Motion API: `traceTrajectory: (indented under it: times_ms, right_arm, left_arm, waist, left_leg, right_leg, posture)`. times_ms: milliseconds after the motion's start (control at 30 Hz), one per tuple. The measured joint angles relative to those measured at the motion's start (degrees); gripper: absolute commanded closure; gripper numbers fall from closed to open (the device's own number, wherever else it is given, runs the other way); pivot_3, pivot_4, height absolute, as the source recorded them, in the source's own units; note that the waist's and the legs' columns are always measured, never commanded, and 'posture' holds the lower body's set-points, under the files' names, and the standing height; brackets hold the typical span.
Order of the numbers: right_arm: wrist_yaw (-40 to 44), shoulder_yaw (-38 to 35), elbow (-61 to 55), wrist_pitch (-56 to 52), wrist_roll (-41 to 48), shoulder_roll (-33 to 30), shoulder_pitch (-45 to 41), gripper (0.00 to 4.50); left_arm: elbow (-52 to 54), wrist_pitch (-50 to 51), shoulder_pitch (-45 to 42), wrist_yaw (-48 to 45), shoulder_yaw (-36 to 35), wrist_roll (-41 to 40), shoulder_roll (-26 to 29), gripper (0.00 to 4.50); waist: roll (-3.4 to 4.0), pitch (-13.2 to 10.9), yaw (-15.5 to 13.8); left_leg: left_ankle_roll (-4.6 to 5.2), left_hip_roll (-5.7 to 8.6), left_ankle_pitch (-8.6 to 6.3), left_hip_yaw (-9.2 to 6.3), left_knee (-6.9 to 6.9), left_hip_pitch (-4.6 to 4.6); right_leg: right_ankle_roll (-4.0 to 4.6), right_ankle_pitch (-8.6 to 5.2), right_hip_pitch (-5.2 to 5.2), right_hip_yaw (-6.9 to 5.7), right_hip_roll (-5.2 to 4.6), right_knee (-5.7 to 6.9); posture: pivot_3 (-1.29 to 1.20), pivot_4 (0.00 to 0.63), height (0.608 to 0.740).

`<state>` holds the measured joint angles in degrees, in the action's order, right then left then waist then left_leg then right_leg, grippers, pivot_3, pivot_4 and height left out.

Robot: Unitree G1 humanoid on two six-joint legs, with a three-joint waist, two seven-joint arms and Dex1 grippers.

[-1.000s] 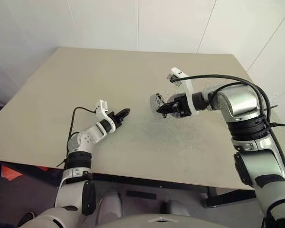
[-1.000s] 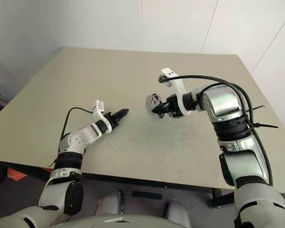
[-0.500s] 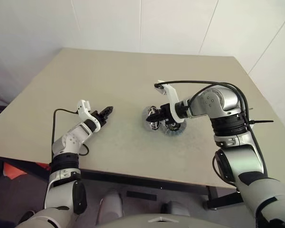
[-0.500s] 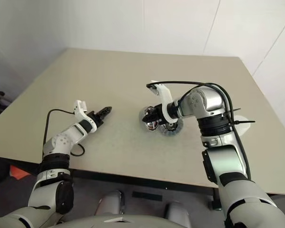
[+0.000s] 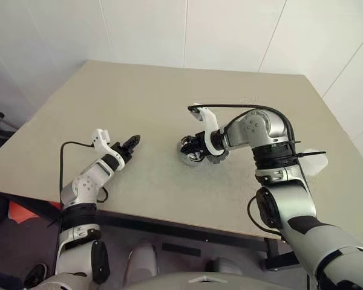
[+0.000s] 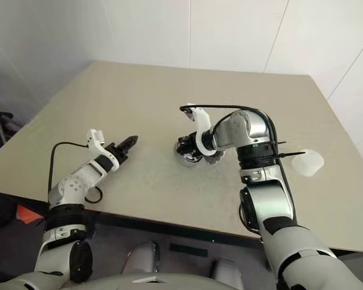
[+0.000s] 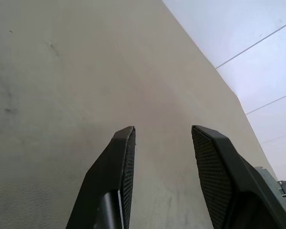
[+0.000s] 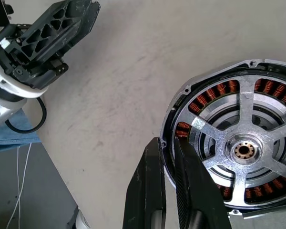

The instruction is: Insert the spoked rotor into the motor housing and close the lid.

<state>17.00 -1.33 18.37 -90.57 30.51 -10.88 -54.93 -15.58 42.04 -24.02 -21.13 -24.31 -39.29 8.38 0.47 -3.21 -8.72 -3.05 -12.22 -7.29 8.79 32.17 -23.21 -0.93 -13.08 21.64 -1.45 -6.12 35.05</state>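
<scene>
Motor housing (image 8: 231,152) now sits lower, near the bench (image 5: 157,109), rim pinched by right fingers (image 8: 190,176); left fingers (image 7: 207,157) at nine o'clock, parted, empty.

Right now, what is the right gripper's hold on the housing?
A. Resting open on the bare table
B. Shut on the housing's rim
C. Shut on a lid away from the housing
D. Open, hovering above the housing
B: in the right wrist view the right gripper has its two fingers pinched together over the rim of the housing, whose copper windings show around the spoked centre.
</scene>
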Motion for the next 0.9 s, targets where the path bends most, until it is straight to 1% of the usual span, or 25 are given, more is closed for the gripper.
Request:
traceTrajectory:
  times_ms: [200,233,300,433,500,567,700,767,867,900]
  right_arm:
    - [-1.33,-0.26,3.95,3.46,-3.37,1.58,-0.07,4.5]
    - [-1.73,-0.25,4.45,4.52,-4.24,1.52,-0.05,4.1]
    - [-2.44,-0.2,4.67,6.3,-5.83,1.55,-0.05,3.55]
    - [-3.75,-0.25,5.36,8.42,-8.13,1.76,-0.08,2.16]
    - [-3.43,-0.42,5.1,7.93,-7.86,2.07,-0.47,1.52]
    - [-2.49,-2.16,2.67,4.87,-6.83,2.11,-1.55,0.87]
    - [-0.32,-6.2,-5.21,-0.54,-3.06,2.16,-6.87,0.87]
    - [1.15,-6.28,-9.14,-0.81,-1.58,1.24,-8.09,0.87]
    - [5.15,-3.44,-13.13,2.75,-0.89,-3.83,-8.15,0.87]
    - [7.44,-1.32,-14.17,5.78,-1.04,-6.7,-7.91,0.87]
  left_arm:
    - [0.24,-0.07,-0.02,0.13,0.93,0.0,-0.1,2.52]
    - [0.2,-0.11,-0.09,0.1,1.02,0.02,0.13,2.52]
    - [-0.14,-0.34,-0.52,-0.02,1.08,0.08,0.84,2.52]
    - [-1.14,-0.46,-1.86,-0.06,0.89,0.1,2.89,2.52]
    - [-1.55,-0.59,-2.5,-0.09,0.83,0.09,3.3,2.52]
    - [-1.87,-0.83,-2.73,-0.22,0.9,0.1,3.42,2.52]
    - [-3.26,-1.07,-3.23,-0.62,1.17,0.15,3.49,2.52]
    - [-4.34,-1.11,-3.93,-0.87,1.47,0.27,3.47,2.52]
    - [-5.79,-1.6,-5.31,-1.52,2.18,0.44,3.47,2.52]
    - [-6.33,-1.7,-5.74,-1.93,2.32,0.49,3.46,2.52]
  waist:
    - [0.0,0.0,0.0]
    - [0.0,0.0,0.04]
    - [0.0,0.0,0.09]
    - [0.01,0.0,0.14]
    - [0.01,0.0,0.14]
    - [0.02,-0.01,0.13]
    - [0.02,0.0,0.09]
    - [0.01,0.0,-0.04]
    - [-0.01,0.01,-0.25]
    - [-0.01,0.01,-0.26]
  left_leg:
    - [-0.06,0.06,0.04,0.0,0.01,-0.02]
    - [-0.07,0.07,0.04,0.0,0.01,-0.02]
    - [-0.1,0.04,0.06,-0.01,0.0,-0.01]
    - [-0.12,0.03,0.07,0.0,0.0,-0.07]
    - [-0.12,0.04,0.07,0.0,0.0,-0.08]
    - [-0.12,0.05,0.07,0.01,0.01,-0.16]
    - [-0.14,-0.03,0.09,0.0,0.01,-0.18]
    - [-0.14,-0.03,0.09,-0.02,0.01,-0.17]
    - [-0.14,0.09,0.09,-0.03,0.06,-0.18]
    - [-0.14,0.12,0.09,-0.02,0.08,-0.18]
  right_leg:
    - [-0.04,0.03,0.0,0.02,-0.05,0.0]
    - [-0.06,0.04,0.01,0.02,-0.05,0.01]
    - [-0.1,0.06,0.02,0.01,-0.03,0.03]
    - [-0.24,0.15,0.18,0.02,-0.01,0.09]
    - [-0.24,0.15,0.21,0.03,-0.01,0.12]
    - [-0.26,0.16,0.31,0.04,-0.02,0.16]
    - [-0.26,0.16,0.4,0.04,0.05,0.24]
    - [-0.26,0.16,0.36,0.02,0.05,0.24]
    - [-0.27,0.16,0.3,0.03,-0.06,0.22]
    - [-0.28,0.17,0.28,0.04,-0.09,0.22]
  posture:
    - [0.0,0.0,0.74]
    - [0.0,0.0,0.74]
    - [0.0,0.0,0.74]
    - [0.0,0.0,0.74]
    - [0.0,0.0,0.74]
    - [0.0,0.0,0.74]
    - [0.0,0.0,0.74]
    - [0.0,0.0,0.74]
    - [0.0,0.0,0.74]
    - [0.0,0.0,0.74]
